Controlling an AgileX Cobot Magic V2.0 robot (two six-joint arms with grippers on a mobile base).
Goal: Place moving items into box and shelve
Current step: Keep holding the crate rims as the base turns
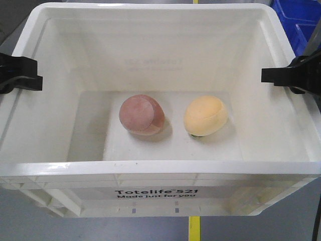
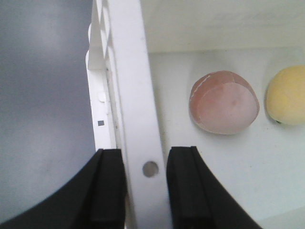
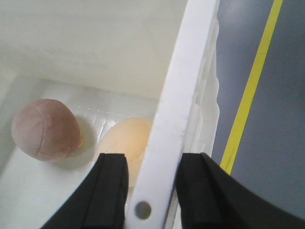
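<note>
1. The white crate (image 1: 160,168) reads "Totelife 521 Made just for you".
2. The left claw (image 2: 146,155) and right claw (image 3: 155,162) are level, each apparently clamped astride its rim.
3. The reddish-brown lump (image 1: 142,114) and yellow-orange lump (image 1: 205,116) lie inside, between the claws.

Two items are contained in the box (image 1: 160,173) and rest on its bottom near the middle. The left item (image 1: 142,114) and the right item (image 1: 205,116) are set side by side, close but apart, clear of all four walls. The box's left rim is clamped by the left gripper (image 2: 145,186), with one finger inside the wall and one outside. The right rim is clamped in the same way by the right gripper (image 3: 151,191). Behind the box's far right corner, bins (image 1: 296,15) are seen. A floor stripe (image 1: 194,228) is seen below the near wall.
</note>
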